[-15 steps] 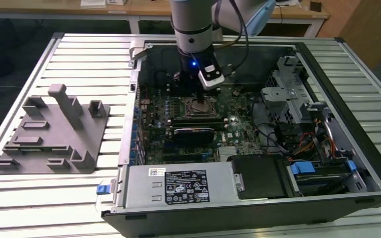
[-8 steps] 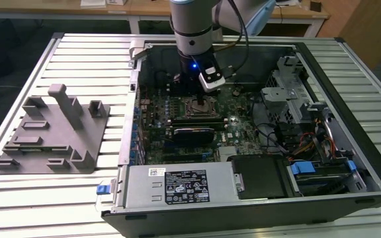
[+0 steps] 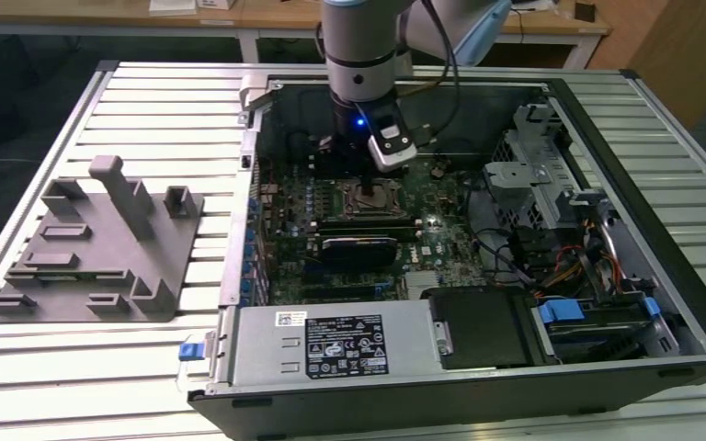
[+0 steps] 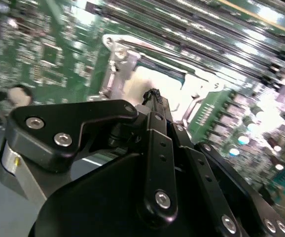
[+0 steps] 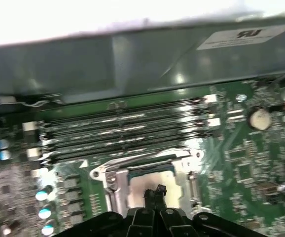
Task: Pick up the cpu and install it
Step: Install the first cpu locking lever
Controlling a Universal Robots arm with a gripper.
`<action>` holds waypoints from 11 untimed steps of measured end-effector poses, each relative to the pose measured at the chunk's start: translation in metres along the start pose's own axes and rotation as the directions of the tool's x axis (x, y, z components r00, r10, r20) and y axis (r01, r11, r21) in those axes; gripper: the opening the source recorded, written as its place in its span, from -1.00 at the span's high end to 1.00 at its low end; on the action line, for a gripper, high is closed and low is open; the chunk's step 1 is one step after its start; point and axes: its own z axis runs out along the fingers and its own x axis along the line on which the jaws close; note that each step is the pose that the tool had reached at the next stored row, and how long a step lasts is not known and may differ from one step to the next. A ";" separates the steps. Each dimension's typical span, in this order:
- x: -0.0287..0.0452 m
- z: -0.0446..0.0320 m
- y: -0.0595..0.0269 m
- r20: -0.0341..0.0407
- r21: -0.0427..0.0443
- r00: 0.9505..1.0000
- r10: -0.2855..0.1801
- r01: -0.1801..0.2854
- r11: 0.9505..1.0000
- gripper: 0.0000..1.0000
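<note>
Silvery and flat, the square cpu (image 5: 150, 178) is seen lying inside the metal socket frame (image 5: 108, 170) on the green motherboard (image 3: 451, 234); in both wrist views it sits within the frame's opening, just beside the row of long memory slots (image 5: 123, 131). Whether it is fully seated cannot be told.

The black gripper (image 4: 155, 96) is placed directly over the cpu (image 4: 142, 84), its narrow tip at or just above the top plate; contact cannot be confirmed. The jaws appear drawn together at the tip, with nothing seen clamped between them.

Risk is judged as follows: should the chip be slightly skewed in the frame, any downward pressure from the tip could damage the socket contacts; a sideways drag could shift the chip off its seat. The frame's raised edges stand close to the tip and could be struck.

In the exterior view the grey arm (image 3: 359, 55) is held near vertical, wrist pointing straight down into the open black computer case (image 3: 647, 138), above the socket frame.
</note>
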 end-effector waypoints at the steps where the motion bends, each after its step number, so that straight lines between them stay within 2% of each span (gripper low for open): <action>1: -0.0003 0.0002 0.0000 -0.018 0.003 1.000 0.000 0.000 1.000 0.79; 2: -0.0006 0.0003 0.0000 -0.032 0.006 0.999 0.000 0.000 1.000 0.79; 3: -0.0006 0.0002 0.0000 -0.035 0.006 0.999 0.000 0.000 1.000 0.79; 8: -0.0007 0.0003 0.0000 -0.035 0.006 0.999 0.000 0.000 1.000 0.79; 11: -0.0036 0.0007 0.0006 -0.035 0.006 0.999 0.000 0.000 1.000 0.79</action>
